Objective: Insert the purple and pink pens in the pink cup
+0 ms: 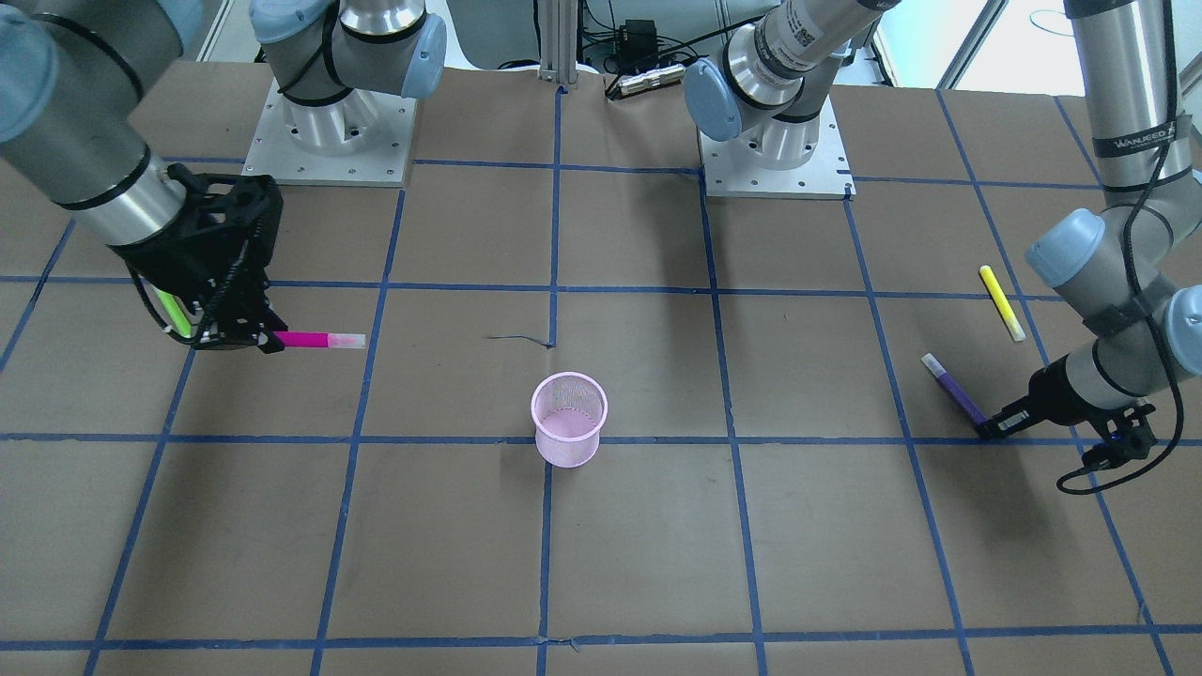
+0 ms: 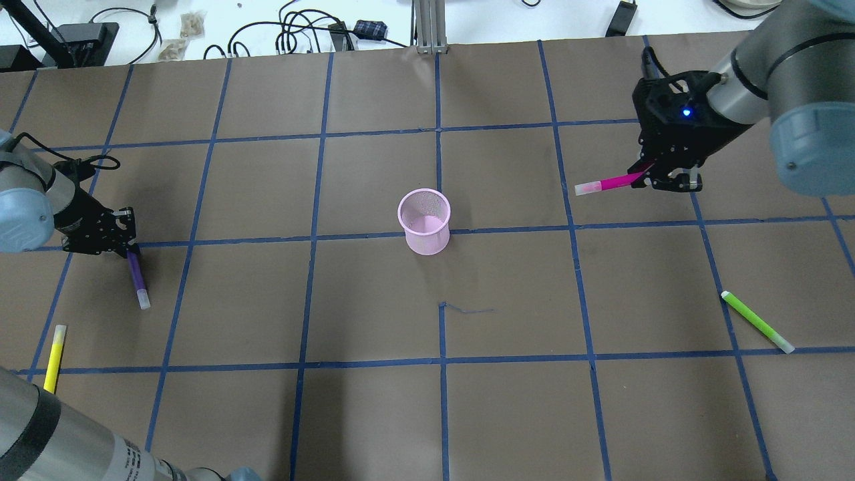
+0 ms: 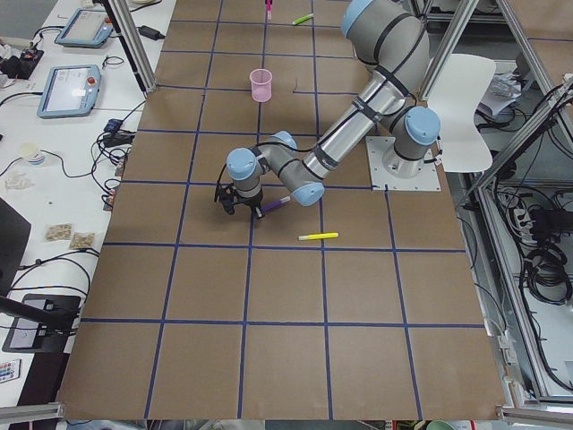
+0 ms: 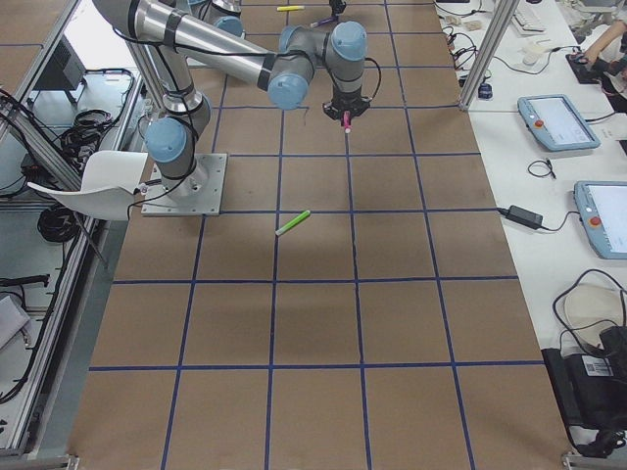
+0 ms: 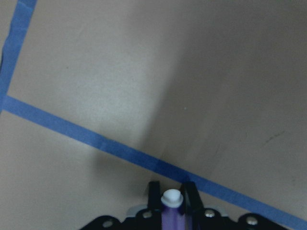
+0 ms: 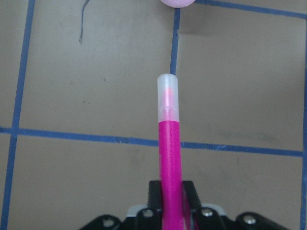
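The pink mesh cup (image 2: 424, 222) stands upright near the table's middle and also shows in the front view (image 1: 568, 419). My right gripper (image 2: 651, 177) is shut on the pink pen (image 2: 608, 184) and holds it level above the table, right of the cup, with the clear cap pointing at the cup. In the right wrist view the pink pen (image 6: 169, 158) sticks out between the fingers. My left gripper (image 2: 127, 250) is closing on one end of the purple pen (image 2: 137, 280), low at the table far left of the cup. The purple pen's white tip (image 5: 171, 197) shows between the fingers.
A yellow pen (image 2: 55, 348) lies near the left front edge, close to my left arm. A green pen (image 2: 757, 321) lies at the right front. Blue tape lines grid the brown table. Cables lie beyond the far edge.
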